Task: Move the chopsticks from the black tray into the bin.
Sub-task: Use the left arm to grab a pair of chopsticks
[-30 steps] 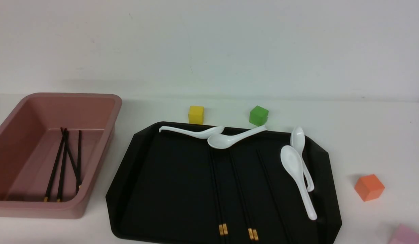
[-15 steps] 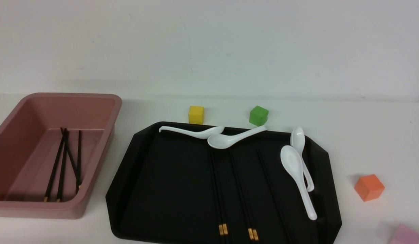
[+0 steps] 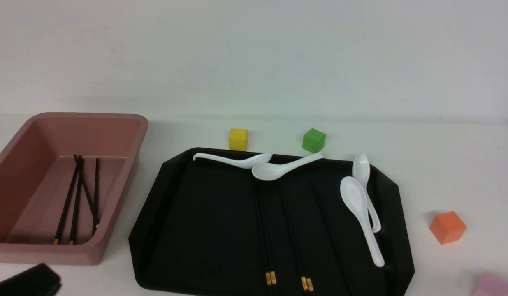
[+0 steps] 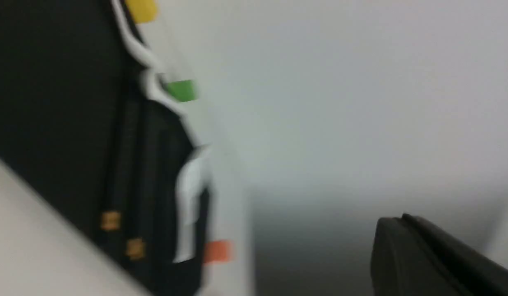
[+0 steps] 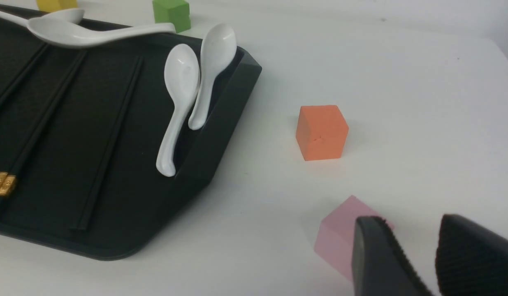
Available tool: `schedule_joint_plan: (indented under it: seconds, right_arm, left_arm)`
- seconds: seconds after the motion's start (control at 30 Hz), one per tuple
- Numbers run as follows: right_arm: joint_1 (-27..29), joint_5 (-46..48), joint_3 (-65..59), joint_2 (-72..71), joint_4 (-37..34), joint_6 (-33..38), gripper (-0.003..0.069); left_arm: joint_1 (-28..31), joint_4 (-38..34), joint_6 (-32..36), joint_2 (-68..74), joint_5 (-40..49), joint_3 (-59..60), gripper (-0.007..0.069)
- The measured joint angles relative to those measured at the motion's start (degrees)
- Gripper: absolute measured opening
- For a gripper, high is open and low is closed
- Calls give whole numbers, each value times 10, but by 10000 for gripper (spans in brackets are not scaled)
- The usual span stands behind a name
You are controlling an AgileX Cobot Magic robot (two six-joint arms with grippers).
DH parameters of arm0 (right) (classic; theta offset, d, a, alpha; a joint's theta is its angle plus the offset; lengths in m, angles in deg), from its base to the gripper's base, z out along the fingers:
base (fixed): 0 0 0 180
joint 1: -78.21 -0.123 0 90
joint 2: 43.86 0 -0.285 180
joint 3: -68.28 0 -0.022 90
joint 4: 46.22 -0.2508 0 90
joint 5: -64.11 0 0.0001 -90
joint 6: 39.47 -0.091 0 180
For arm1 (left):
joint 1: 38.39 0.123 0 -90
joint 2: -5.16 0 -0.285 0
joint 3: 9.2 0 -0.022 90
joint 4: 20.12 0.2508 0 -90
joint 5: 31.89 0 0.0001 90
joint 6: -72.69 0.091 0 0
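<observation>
The black tray (image 3: 188,230) lies in the middle of the table. Several black chopsticks (image 3: 293,234) with gold bands lie lengthwise on it, gold ends towards me. They also show in the right wrist view (image 5: 110,139). The pink bin (image 3: 142,123) stands to the tray's left with several chopsticks (image 3: 77,197) inside. My left gripper (image 3: 27,281) shows at the near left corner, in front of the bin. In the blurred left wrist view its fingers (image 4: 402,220) lie together, holding nothing. My right gripper (image 5: 410,238) is open and empty, on the near side of a pink cube (image 5: 340,238) right of the tray.
Several white spoons lie on the tray: two along its far rim (image 3: 278,167) and two at its right side (image 3: 360,209). A yellow cube (image 3: 237,139) and a green cube (image 3: 313,140) stand behind the tray. An orange cube (image 3: 447,227) and the pink cube (image 3: 490,285) stand to its right.
My left gripper has come into the front view at the near left corner. The tray, bin, chopsticks and spoons have not moved.
</observation>
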Motion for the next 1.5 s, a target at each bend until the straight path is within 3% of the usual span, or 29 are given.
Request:
schedule_joint_plan:
  seconds: [0.07, 0.2, 0.43, 0.67, 0.97, 1.0, 1.1, 1.3, 1.5]
  right_arm:
    - [0, 0, 0, 0, 0, 0, 240]
    - [0, 0, 0, 0, 0, 0, 240]
    - [0, 0, 0, 0, 0, 0, 240]
    - [0, 0, 0, 0, 0, 0, 240]
    - [0, 0, 0, 0, 0, 0, 240]
    - [0, 0, 0, 0, 0, 0, 240]
    - [0, 0, 0, 0, 0, 0, 240]
    - [0, 0, 0, 0, 0, 0, 240]
    - [0, 0, 0, 0, 0, 0, 240]
  left_arm:
    - [0, 95, -11, 87, 88, -58, -13]
    - [0, 219, -28, 269, 243, -158, -13]
    - [0, 266, 25, 506, 360, -309, -13]
    - [-45, 292, -1, 620, 364, -395, -13]
    - [-271, 400, -173, 713, 280, -456, -13]
    - [-316, 437, -205, 743, 273, -482, -13]
    - [-372, 487, -237, 809, 271, -532, -13]
    - [-417, 508, -254, 926, 277, -620, 6]
    - [-420, 541, -280, 1024, 285, -697, 96]
